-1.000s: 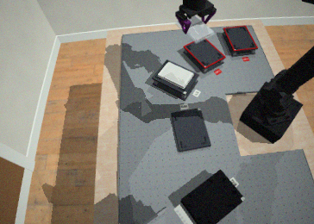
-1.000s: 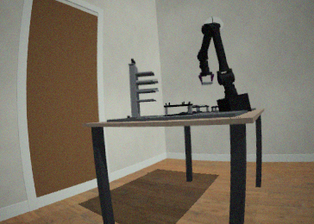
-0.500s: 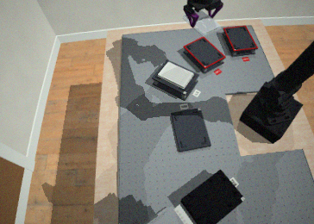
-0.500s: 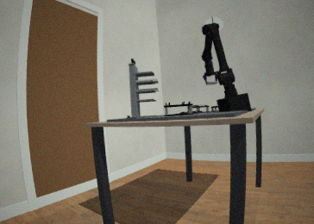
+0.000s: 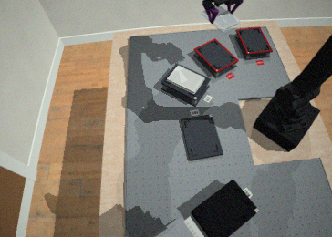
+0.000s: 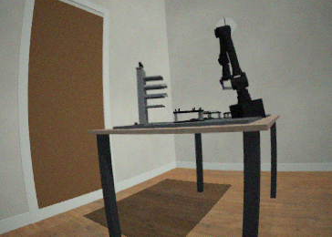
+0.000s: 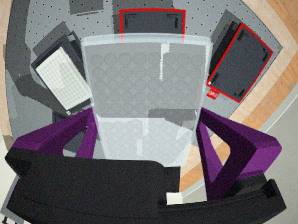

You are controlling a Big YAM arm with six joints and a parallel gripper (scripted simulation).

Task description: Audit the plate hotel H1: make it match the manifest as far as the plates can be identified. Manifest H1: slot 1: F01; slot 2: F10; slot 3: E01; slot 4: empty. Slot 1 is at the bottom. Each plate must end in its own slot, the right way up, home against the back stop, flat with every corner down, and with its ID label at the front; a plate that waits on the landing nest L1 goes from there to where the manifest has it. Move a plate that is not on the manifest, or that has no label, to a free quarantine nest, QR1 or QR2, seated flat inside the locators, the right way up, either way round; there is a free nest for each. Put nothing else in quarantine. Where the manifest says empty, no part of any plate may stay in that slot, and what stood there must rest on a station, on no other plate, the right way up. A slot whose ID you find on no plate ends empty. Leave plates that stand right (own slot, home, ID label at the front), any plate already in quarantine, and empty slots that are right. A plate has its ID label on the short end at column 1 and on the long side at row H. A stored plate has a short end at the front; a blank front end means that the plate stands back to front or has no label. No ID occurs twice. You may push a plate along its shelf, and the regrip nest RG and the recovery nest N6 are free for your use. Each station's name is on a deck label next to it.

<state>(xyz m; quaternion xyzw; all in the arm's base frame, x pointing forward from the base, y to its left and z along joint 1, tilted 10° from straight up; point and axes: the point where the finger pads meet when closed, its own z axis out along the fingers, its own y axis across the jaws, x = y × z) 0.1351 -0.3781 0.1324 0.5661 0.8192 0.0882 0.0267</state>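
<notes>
My gripper [image 5: 223,12] [image 6: 224,84] [image 7: 146,112] hangs high above the far edge of the deck, shut on a clear, pale plate [image 5: 226,20] [image 7: 147,90] held flat between the purple fingers. I can read no label on it. Below it are two red-framed quarantine nests, one [image 5: 216,56] [image 7: 152,22] nearer the middle and one [image 5: 254,41] [image 7: 240,62] to the right; both look empty. The plate hotel [image 5: 223,211] [image 6: 143,94] stands at the near end of the deck, far from the gripper.
A white-topped plate [image 5: 184,78] [image 7: 61,76] sits on a dark nest left of the quarantine nests. An empty dark nest [image 5: 201,137] lies mid-deck. The arm's base [image 5: 287,119] stands at the right edge.
</notes>
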